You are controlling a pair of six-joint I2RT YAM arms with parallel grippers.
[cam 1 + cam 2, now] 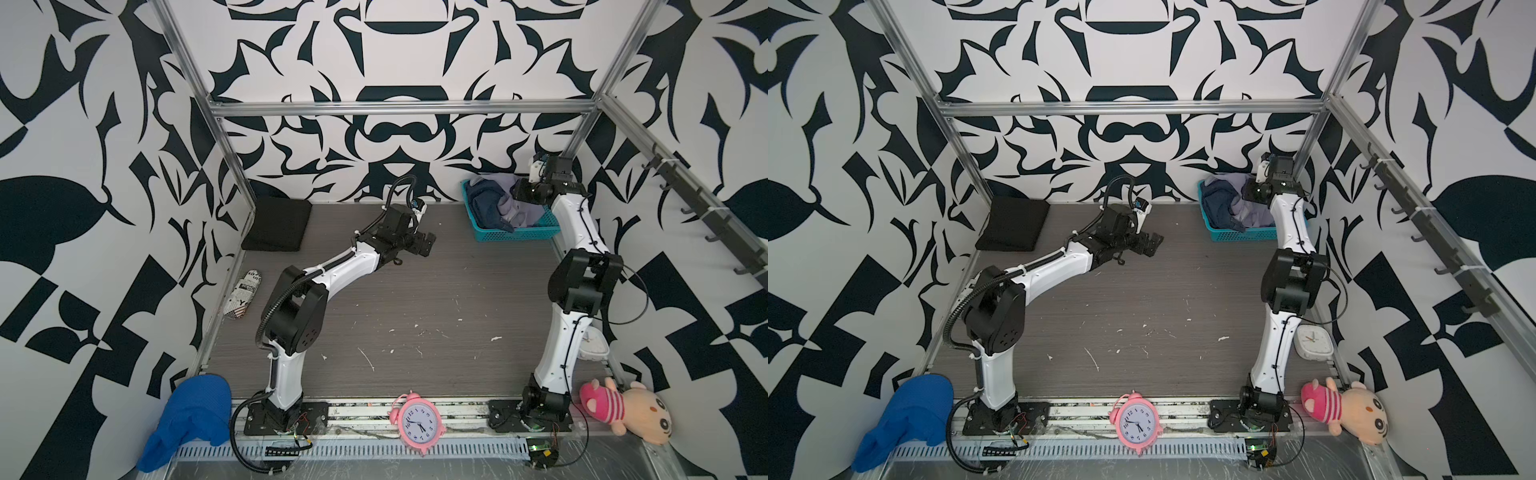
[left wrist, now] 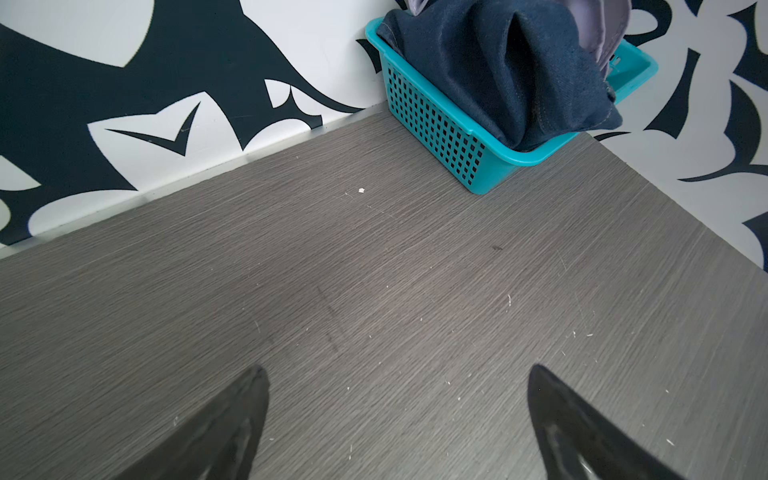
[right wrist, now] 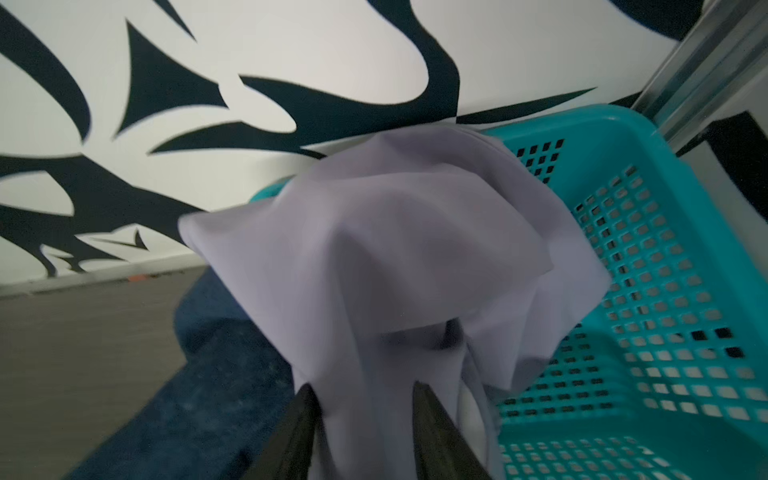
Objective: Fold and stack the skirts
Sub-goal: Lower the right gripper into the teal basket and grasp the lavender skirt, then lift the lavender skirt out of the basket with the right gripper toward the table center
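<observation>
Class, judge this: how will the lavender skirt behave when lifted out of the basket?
Probably floppy: the lavender skirt drapes in soft folds around the right gripper. Likely light, since the cloth looks thin. It may drag on the denim skirt or snag the basket rim.

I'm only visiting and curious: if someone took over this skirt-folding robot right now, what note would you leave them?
The left hand is open and empty, over the bare table.
The right hand is over the teal basket, part open around the lavender skirt.
The denim skirt lies crumpled in the same basket, hanging over its rim.
The black skirt lies folded at the table's far left corner.
Done: only the black one looks folded.
Left: take out and fold the lavender and denim ones, then stack all three.
</observation>
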